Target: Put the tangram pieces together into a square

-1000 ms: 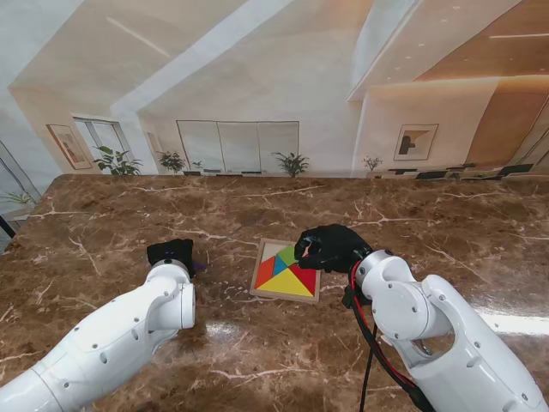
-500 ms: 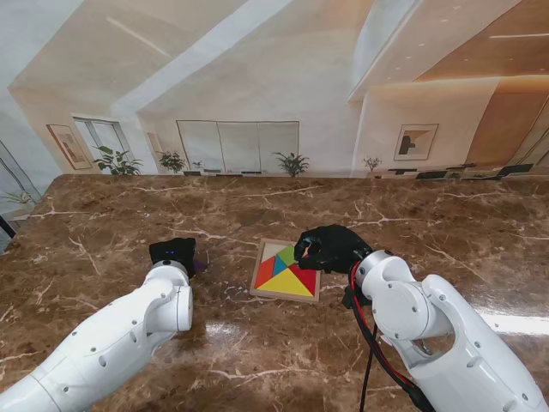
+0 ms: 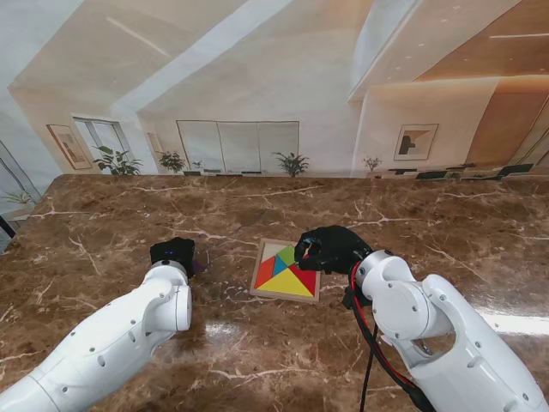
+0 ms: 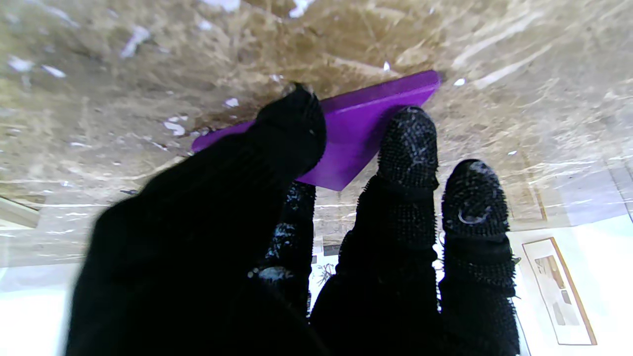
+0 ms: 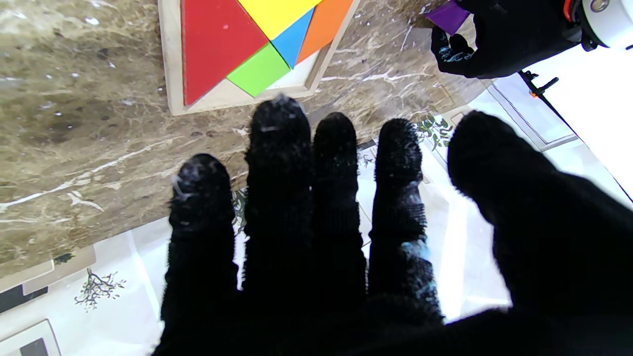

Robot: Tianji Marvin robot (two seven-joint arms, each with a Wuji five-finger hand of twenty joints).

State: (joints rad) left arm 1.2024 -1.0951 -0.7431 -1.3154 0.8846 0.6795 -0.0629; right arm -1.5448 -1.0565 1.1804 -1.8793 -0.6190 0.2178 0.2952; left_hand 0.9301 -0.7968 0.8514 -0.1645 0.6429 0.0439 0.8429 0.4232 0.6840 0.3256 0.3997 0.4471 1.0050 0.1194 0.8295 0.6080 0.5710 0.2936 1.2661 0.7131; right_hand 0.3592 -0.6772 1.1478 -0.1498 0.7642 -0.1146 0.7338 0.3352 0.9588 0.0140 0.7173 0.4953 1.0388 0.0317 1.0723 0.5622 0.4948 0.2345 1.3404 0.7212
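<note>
Brown marble table (image 3: 103, 223) (white-veined)

Wooden square tray (image 3: 258, 285) flat on the marble, holding red (image 3: 306, 276), yellow (image 3: 288, 282), orange (image 3: 265, 271), blue (image 3: 279, 265) and green (image 3: 287, 256) pieces, far left corner bare; purple piece (image 4: 356, 129) held well left of it, between black fingertips

Wooden tray (image 3: 284, 295) is sitting mid-table on the brown marble table (image 3: 257, 206), holding red, yellow, orange, blue and green pieces. Right hand (image 3: 330, 248) in a black glove is hovering at the tray's right far corner, overlapping its edge. Left hand (image 3: 172, 252) is resting well left of the tray; a sliver of purple piece (image 3: 199, 266) is showing beside it.
</note>
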